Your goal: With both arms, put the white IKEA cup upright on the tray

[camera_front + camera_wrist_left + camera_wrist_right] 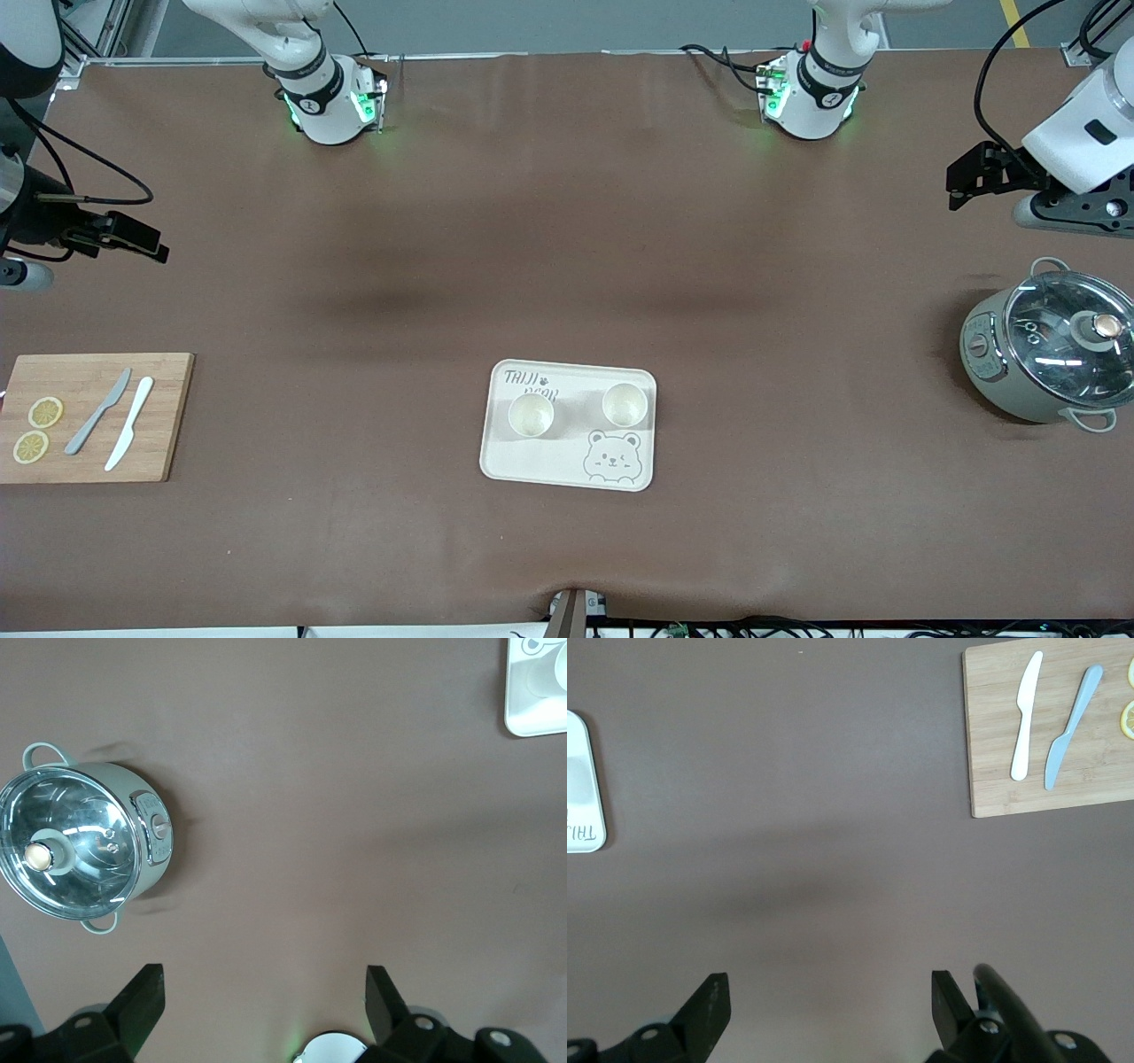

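On the brown worktop [567,221] the tray [532,465] lies midway between both arms, two white cups [531,415] upright on it. Left tool [974,182] and right tool [133,237] hover wide open, empty, at opposite ends, roughly equally distant.

wooden cutting board [93,416] at right arm's end of table: two lemon slices [45,412], grey knife [98,411], white knife [129,423] on it. glass-lidded grey pot [1045,352] at left arm's end.
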`<state>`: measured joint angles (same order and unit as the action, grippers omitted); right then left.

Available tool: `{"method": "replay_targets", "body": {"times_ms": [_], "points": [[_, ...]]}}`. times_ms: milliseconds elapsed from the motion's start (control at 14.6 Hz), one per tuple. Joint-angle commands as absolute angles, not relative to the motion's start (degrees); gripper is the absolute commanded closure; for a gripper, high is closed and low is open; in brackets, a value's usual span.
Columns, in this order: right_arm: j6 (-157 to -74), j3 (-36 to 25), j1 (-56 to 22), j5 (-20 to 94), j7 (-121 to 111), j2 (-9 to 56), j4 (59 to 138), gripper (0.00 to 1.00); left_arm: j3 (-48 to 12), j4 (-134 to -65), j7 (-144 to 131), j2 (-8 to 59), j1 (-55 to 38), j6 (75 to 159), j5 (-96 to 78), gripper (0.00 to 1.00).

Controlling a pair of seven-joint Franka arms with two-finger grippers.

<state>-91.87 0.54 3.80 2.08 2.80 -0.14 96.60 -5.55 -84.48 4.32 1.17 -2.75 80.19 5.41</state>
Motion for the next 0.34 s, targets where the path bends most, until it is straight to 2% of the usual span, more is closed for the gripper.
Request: {"method": "replay_targets", "body": {"times_ms": [0,274], "points": [[-92.72,0.70,3.52,1.05,2.81,-1.23,97.82,0.00,-6.06,-84.11,5.19,1.05,-2.37,79.98,6.68,0.00],[-93.69,0.70,3.52,1.05,2.81,-1.23,99.05,0.00,-6.06,-84.11,5.19,1.14,-2.37,79.98,6.59,0.00]]}}
